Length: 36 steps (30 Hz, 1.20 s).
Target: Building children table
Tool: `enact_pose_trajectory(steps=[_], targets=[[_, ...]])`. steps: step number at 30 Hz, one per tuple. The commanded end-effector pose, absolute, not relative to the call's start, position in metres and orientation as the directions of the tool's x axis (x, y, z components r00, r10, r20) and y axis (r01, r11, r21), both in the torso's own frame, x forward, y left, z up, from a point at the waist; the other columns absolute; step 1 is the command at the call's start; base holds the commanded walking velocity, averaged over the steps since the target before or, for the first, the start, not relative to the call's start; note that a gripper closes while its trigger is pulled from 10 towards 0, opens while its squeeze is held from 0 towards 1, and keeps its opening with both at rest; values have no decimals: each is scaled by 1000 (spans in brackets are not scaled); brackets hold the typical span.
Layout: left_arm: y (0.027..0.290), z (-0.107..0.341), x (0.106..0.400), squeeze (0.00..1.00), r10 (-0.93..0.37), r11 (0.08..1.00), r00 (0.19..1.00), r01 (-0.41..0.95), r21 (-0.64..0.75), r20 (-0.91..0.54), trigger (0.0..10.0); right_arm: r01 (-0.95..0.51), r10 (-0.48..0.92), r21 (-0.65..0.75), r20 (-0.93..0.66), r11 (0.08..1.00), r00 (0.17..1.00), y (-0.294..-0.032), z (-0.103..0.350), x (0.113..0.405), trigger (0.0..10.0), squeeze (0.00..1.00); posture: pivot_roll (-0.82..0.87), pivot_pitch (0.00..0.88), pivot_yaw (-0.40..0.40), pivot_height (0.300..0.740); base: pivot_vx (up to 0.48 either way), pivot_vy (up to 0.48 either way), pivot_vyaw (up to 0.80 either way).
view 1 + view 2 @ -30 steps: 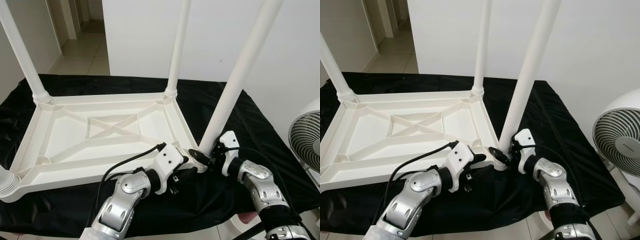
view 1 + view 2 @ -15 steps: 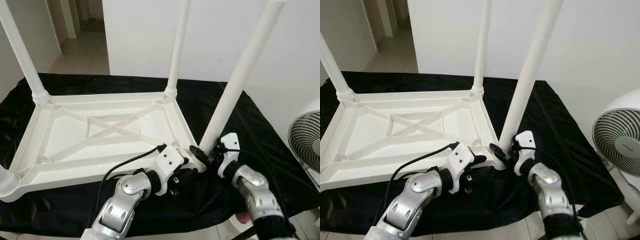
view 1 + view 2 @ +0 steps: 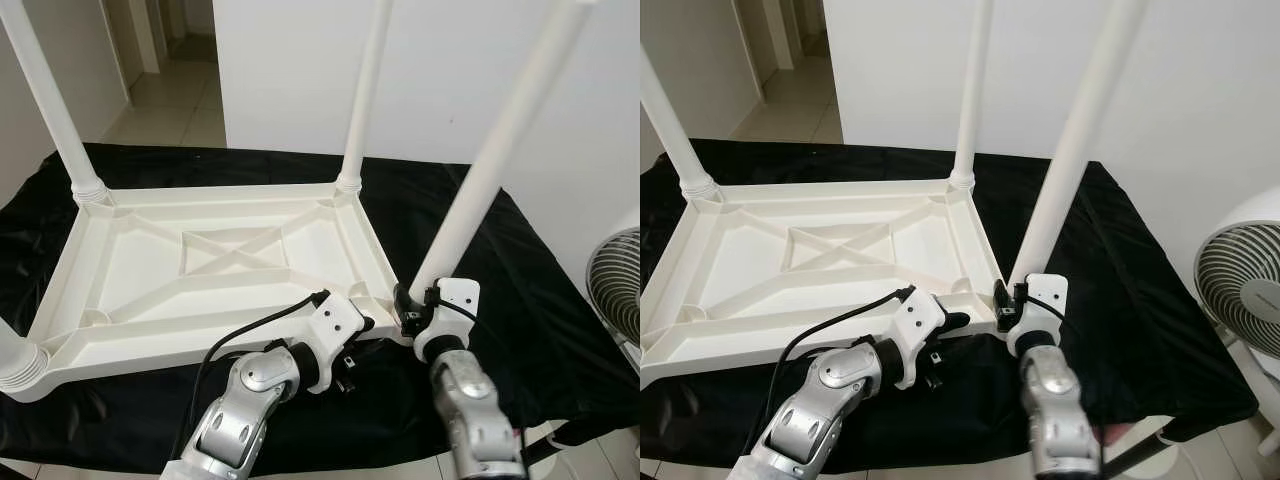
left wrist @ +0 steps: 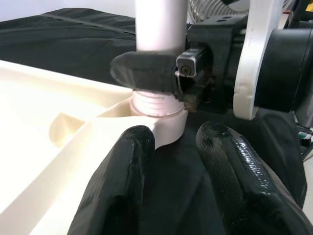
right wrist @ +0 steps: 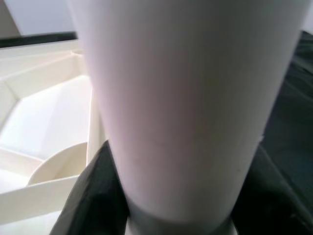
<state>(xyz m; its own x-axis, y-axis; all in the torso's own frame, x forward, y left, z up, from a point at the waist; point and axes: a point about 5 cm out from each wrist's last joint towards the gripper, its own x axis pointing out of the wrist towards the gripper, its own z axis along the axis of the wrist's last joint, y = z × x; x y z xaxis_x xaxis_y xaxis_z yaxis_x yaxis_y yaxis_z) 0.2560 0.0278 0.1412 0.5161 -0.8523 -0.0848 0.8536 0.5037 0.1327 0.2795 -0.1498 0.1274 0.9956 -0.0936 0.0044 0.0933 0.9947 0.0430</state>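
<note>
A white plastic children's table lies upside down on a black cloth. Its near right leg stands tilted in the corner socket. My right gripper is shut on this leg just above the socket, one black finger wrapped round it. In the right wrist view the leg is right up against the camera. My left gripper is open, low at the same corner, with one finger against the table's rim. Two more legs stand at the far corners.
A fourth leg's base shows at the near left corner. The black cloth drapes over the support's front and right edges. A white fan stands to the right on the floor. A white wall rises behind, and a hallway opens at the far left.
My right forearm has swung from the right side to straight in front of the leg, the gripper turning round the leg's base. The left gripper has stayed at the corner.
</note>
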Motion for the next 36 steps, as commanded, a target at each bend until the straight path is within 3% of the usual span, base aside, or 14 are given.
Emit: enact_pose_trajectory(steps=[1, 2, 3, 4, 12, 15, 17, 18, 22, 23, 26, 36], targets=[[30, 138, 259, 0, -815, 559, 572, 818, 134, -94, 10000, 170, -168, 17, -83, 985, 982, -162, 111, 274, 10000, 0, -13, 40, -47, 740, 0, 0, 0], [30, 138, 259, 0, -815, 559, 572, 819, 134, -95, 10000, 165, -163, 14, -80, 986, 983, -162, 112, 275, 10000, 0, -13, 40, -47, 740, 0, 0, 0], [30, 138, 259, 0, -817, 556, 569, 820, 136, -95, 10000, 169, -165, 37, -88, 985, 982, -163, 113, 275, 10000, 286, -14, 36, -50, 740, 0, 0, 0], [29, 139, 259, 0, -818, 554, 567, 821, 138, -94, 10000, 151, -146, 64, -82, 986, 986, -164, 115, 276, 10000, 1000, -13, 32, -52, 740, 0, 0, 0], [29, 140, 261, 0, -818, 554, 568, 820, 141, -90, 10000, 79, -75, 86, -45, 993, 996, -164, 124, 279, 10000, 1000, -10, 24, -56, 740, 0, 0, 0], [29, 139, 260, 0, -817, 556, 570, 819, 143, -90, 10000, -130, 130, 77, 8, 989, 992, -176, 138, 288, 10000, 1000, -4, 16, -60, 740, 0, 0, 0], [29, 139, 260, 0, -817, 556, 570, 819, 143, -90, 10000, -174, 174, 67, 13, 982, 985, -179, 141, 290, 10000, 1000, -5, 16, -60, 740, 0, 0, 0], [30, 139, 260, 0, -816, 557, 571, 818, 145, -91, 10000, -291, 291, 10, 3, 957, 957, -185, 142, 291, 10000, 1000, -5, 16, -60, 740, 0, 0, 0], [30, 139, 261, 0, -815, 557, 572, 818, 145, -91, 10000, -342, 342, -13, -17, 940, 940, -188, 142, 292, 10000, 1000, -5, 14, -58, 740, 0, 0, 0], [30, 139, 261, 0, -816, 557, 571, 818, 145, -91, 10000, -387, 386, -34, -38, 921, 922, -193, 140, 294, 10000, 0, -6, 15, -57, 740, 0, 0, 0], [30, 140, 261, 0, -817, 554, 569, 820, 145, -91, 10000, -517, 510, -105, -89, 849, 856, -198, 135, 296, 10000, 0, -6, 14, -54, 740, 0, 0, 0], [31, 141, 261, 0, -819, 552, 567, 821, 145, -91, 10000, -672, 655, -164, -152, 722, 740, -194, 127, 306, 10000, 0, 9, 18, -53, 740, 0, 0, 0]])
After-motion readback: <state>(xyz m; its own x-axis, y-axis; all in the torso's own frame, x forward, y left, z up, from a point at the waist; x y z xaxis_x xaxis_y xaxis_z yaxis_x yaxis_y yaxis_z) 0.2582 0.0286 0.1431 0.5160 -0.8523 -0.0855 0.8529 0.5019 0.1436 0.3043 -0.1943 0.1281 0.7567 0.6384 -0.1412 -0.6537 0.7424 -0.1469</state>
